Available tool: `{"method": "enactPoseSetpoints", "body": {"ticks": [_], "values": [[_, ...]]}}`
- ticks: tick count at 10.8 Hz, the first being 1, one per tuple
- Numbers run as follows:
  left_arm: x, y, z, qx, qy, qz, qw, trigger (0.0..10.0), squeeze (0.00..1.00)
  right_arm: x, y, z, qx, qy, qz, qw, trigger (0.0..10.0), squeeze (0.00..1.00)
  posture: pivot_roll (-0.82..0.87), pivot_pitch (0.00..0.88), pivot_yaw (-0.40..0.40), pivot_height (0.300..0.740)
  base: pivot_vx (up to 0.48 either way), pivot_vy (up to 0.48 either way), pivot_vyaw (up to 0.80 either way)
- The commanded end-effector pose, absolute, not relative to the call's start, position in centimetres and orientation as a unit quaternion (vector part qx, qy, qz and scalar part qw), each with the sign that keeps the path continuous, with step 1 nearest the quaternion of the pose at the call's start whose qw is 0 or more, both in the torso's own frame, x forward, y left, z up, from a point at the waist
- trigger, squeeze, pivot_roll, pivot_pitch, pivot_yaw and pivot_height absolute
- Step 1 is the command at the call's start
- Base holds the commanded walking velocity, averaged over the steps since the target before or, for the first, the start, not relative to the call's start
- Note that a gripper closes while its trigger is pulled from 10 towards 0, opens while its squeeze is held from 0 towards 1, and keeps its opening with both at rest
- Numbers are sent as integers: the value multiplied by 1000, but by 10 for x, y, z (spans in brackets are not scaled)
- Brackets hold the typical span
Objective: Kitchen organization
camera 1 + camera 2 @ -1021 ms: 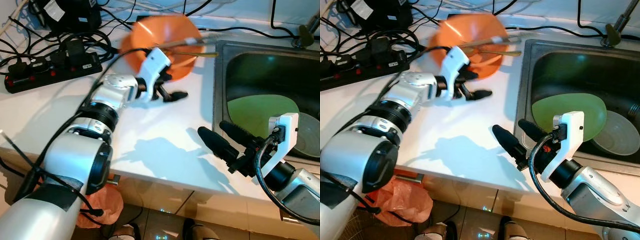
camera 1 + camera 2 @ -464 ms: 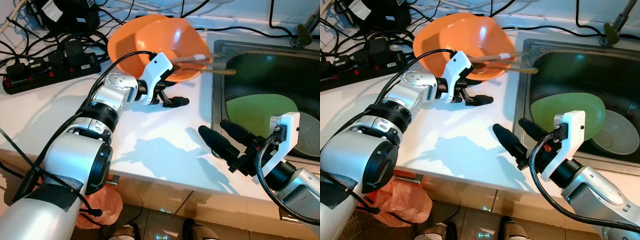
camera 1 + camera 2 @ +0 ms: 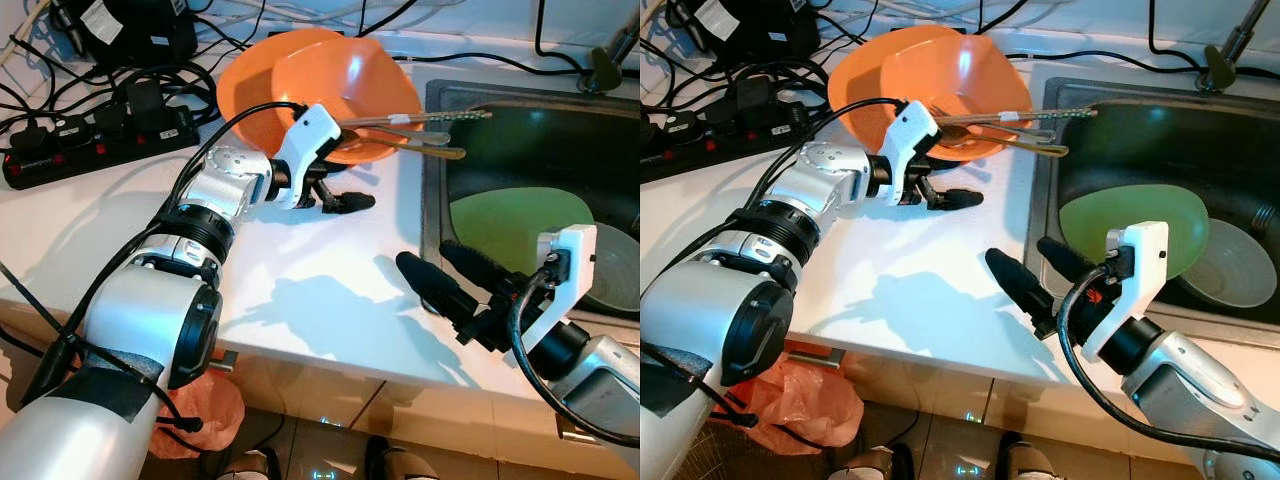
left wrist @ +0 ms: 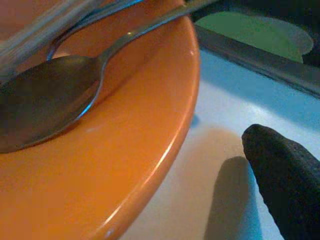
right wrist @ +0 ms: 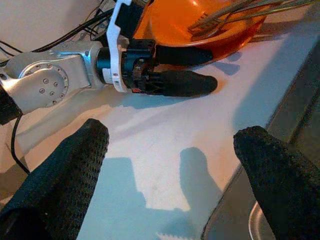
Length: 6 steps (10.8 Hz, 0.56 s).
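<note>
The left pincer [image 3: 335, 190] stood open at the near rim of the orange bowl [image 3: 320, 80], which sat on the white table [image 3: 300, 290] at 12 o'clock, beside the sink [image 3: 530, 190]. Cutlery [image 3: 420, 130] overhung its rim, so any move probably wanted the bowl kept level and slow. The right pincer [image 3: 450, 280] hovered wide at 4 o'clock. Cables and a power strip [image 3: 90, 135] crowded 10 o'clock; a green plate [image 3: 510, 220] lay in the sink.

Home kitchen. White countertop [image 3: 300, 290] ran beside inset steel sink [image 3: 440, 100], faucet base [image 3: 607, 68] at back corner. Sink held green plate [image 3: 510, 225] and pale bowl [image 3: 1240, 265]. Orange bowls [image 3: 320, 85] with spoon and other cutlery [image 3: 420, 135] sat on counter. Power strip [image 3: 90, 145] and tangled black cables [image 3: 170, 75] crowded back. Tiled floor [image 3: 320, 440] below.
</note>
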State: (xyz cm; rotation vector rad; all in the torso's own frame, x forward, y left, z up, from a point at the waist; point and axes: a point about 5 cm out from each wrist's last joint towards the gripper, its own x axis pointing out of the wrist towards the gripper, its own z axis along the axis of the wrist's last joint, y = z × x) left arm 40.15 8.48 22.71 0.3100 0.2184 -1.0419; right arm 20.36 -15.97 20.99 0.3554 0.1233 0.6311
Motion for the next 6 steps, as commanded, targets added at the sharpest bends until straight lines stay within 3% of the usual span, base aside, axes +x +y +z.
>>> {"method": "enactPoseSetpoints", "body": {"ticks": [1, 6], "values": [[400, 96, 209, 133, 152, -474, 857, 10000, 0, 204, -160, 211, 169, 58, 309, 934, 10000, 0, -204, 190, 30, 740, 0, 0, 0], [408, 102, 229, 110, 105, -429, 891, 10000, 0, 209, -160, 209, 170, 56, 306, 935, 10000, 0, -195, 181, 26, 740, 0, 0, 0]]}}
